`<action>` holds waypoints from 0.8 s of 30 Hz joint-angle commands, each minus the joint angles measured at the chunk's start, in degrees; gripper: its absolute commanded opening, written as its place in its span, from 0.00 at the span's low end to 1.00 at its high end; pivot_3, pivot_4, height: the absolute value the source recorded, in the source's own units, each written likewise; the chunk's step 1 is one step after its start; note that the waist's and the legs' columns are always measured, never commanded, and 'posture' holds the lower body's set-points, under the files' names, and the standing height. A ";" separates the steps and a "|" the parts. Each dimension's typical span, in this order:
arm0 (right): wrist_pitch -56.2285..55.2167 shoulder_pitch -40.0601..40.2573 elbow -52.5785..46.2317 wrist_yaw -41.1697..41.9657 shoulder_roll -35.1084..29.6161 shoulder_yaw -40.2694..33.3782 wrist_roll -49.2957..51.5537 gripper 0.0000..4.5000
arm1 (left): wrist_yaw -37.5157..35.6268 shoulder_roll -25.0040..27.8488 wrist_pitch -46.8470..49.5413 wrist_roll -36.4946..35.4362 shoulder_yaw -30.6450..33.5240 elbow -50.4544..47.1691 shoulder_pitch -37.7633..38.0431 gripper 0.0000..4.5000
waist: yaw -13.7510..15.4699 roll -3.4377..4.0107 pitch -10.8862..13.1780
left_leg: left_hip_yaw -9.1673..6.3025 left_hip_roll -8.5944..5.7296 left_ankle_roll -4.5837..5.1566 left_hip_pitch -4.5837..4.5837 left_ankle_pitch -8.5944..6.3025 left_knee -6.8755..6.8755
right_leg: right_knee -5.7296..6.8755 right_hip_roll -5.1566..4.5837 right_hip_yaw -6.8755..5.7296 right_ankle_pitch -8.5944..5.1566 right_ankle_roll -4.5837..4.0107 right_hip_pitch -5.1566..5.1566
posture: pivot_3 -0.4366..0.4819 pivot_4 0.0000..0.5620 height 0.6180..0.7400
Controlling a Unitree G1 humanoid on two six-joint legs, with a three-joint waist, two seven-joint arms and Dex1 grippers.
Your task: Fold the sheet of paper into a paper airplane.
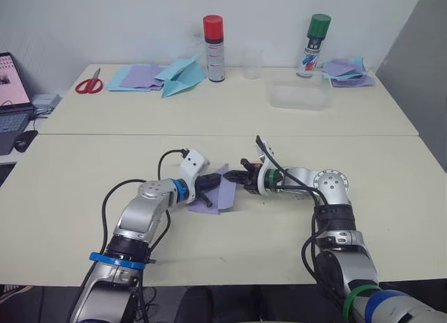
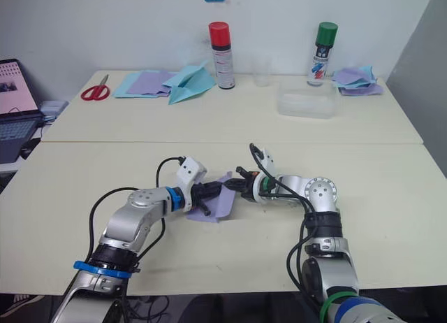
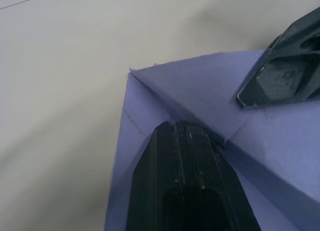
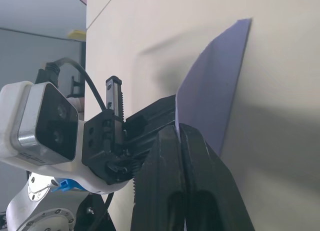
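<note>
The sheet of paper (image 1: 225,194) is lavender, partly folded with creases, and lies on the near table between my two grippers. My left gripper (image 1: 209,184) reaches over it from the left. Its black fingers (image 3: 182,156) look shut and rest flat on the paper beside a diagonal fold (image 3: 200,98). My right gripper (image 1: 233,177) comes in from the right and is shut on the sheet's edge (image 4: 215,91), holding that flap up off the table. The right gripper's tip (image 3: 280,76) also lies on the paper in the left wrist view.
On the far table are a light-blue paper plane (image 1: 183,78), piles of purple and blue sheets (image 1: 140,77) (image 1: 347,70), red scissors (image 1: 89,83), a red-capped can (image 1: 214,48), a green-capped can (image 1: 312,45) and a clear tub (image 1: 302,96). A laptop (image 1: 10,103) sits at the left.
</note>
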 commanded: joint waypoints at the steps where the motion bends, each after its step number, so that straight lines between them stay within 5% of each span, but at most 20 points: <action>1: -0.57 -1.90 -0.26 2.89 0.92 0.17 -1.37 0.00 | 0.12 1.40 2.74 0.70 -0.64 0.64 2.06 0.00 | -0.21 0.00 0.00 | 0.00 0.00 0.00 0.01 0.00 0.00 | 0.02 0.00 0.01 0.00 0.00 0.00 | 0.48 0.27 1.00; 24: -3.17 -4.74 3.18 16.09 3.58 3.66 -15.17 0.00 | 3.70 5.05 8.65 -1.28 2.84 -2.10 5.48 0.00 | -1.26 0.00 0.00 | -0.01 0.03 0.00 0.17 0.00 0.01 | 0.26 0.18 0.04 0.00 -0.01 -0.02 | 0.48 0.27 1.00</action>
